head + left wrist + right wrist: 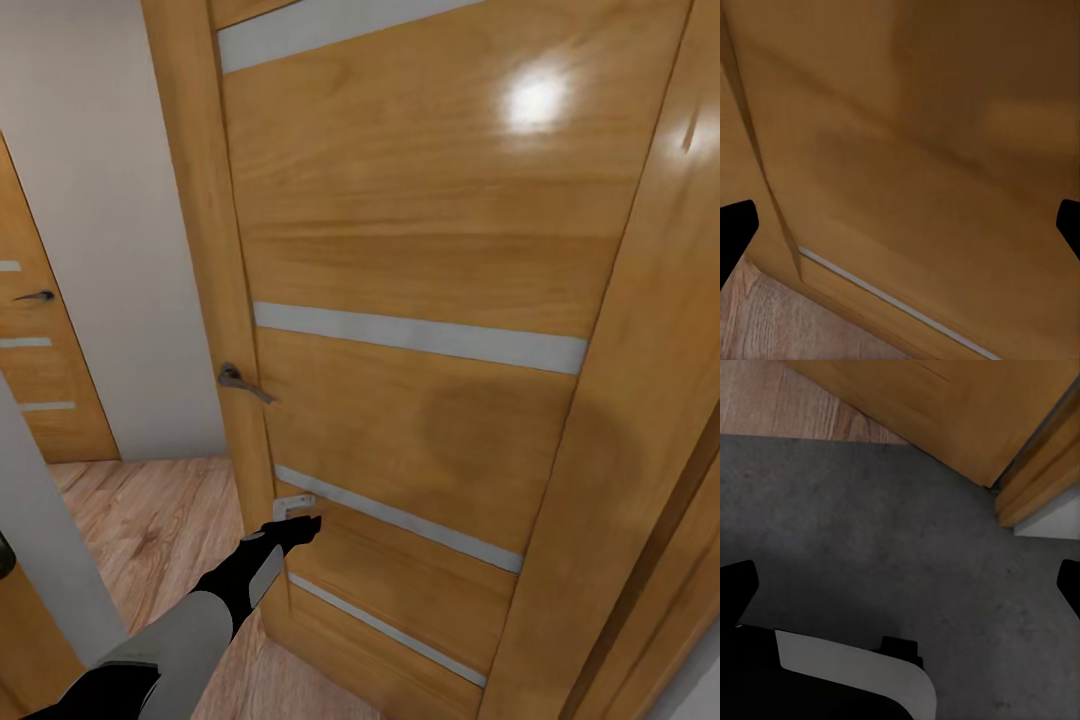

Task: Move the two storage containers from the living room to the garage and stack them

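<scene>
So the head cam is basically staring at a big glossy wooden door (pixel 420 300) with pale horizontal strips across it and a metal lever handle (pixel 243 381) near its edge. The left arm (pixel 190 625) reaches out from the lower left, and the left gripper (pixel 298 527) hangs in the air in front of the door's lower part, just under one of the strips, by a small pale plate (pixel 293 506). Looks like it's touching the wood, but there's a gap between them.

The left wrist cam gives the close-up the head cam doesn't: door panel up close, one thin pale strip (pixel 892 301) running across it, a bit of light wood plank floor (pixel 772 326) in the corner, and the two black fingertips (pixel 735 229) way out at the frame's opposite edges, so that gripper is spread wide with nothing between them.

The right wrist cam is the only one that catches the garage side: dark grey speckled concrete floor (pixel 900 540) meeting the plank floor at the threshold, with the door's bottom corner and the door frame (pixel 1035 487) beside a bit of white wall (pixel 1057 521). The right gripper (pixel 900 577) is also spread wide, holding nothing, hanging over the concrete with part of the robot's own white-and-black body (pixel 855 675) under it.

Further back in the head view there's a beige wall (pixel 110 200) and a second matching door (pixel 40 350) on the left.
</scene>
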